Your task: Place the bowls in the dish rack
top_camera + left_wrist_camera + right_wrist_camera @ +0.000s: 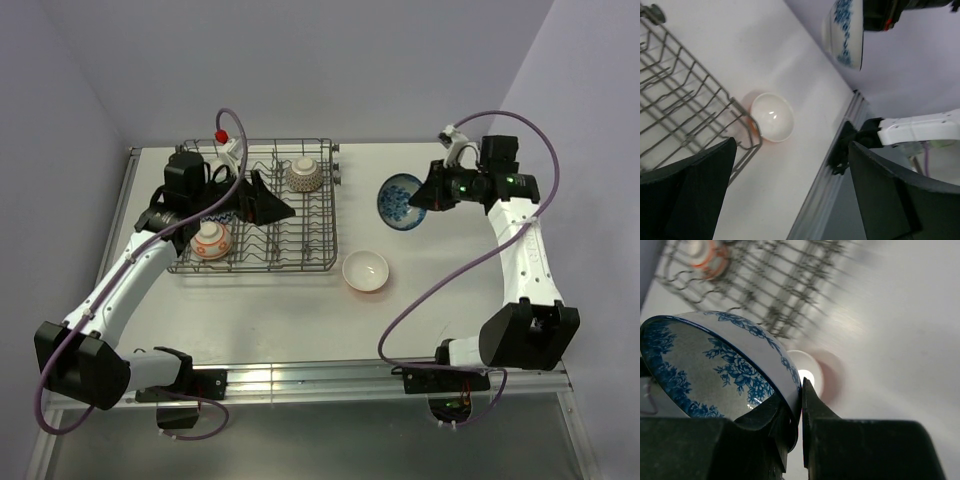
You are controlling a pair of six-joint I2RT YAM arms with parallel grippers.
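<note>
**Right pincer** (800, 407), lower centre of the right wrist view. The two dark fingers are almost closed and pinch the rim of the blue-white patterned bowl (715, 360), one finger inside the wall and one outside. The bowl hangs tilted on edge, its flowered inside turned toward the left of the frame. Beyond it, blurred, the white bowl with orange outside (807, 371) stands upright on the tabletop (900, 330). Farther off, at upper left, is the dish rack (790, 295).

**Left pincer** (790, 195), bottom of the left wrist view. The fingers are spread fully wide and neither hold nor touch anything. A wire corner of the rack lies at the left of this frame, with the white bowl just beside that corner.

**Overhead view, bottom to top.**
- The arm bases are at the bottom.
- The white bowl stands alone near centre.
- The rack sits at centre left, with the left pincer poised over its middle.
- The rack carries a red-orange patterned bowl (212, 240) at its lower left and a grey-brown speckled bowl (304, 176) at its upper right.
- The blue-white bowl is right of centre, well apart from the rack.

**Step in hand (judged).** The blue-white bowl is being carried to the rack.

**Next move (judged).** The right arm must travel leftward across the frame, keeping the bowl on edge. It should hand the bowl to the open left pincer before its own fingers part. The grip on the rim is thin, so a gentle swing is advisable. The white bowl is not yet loaded.
</note>
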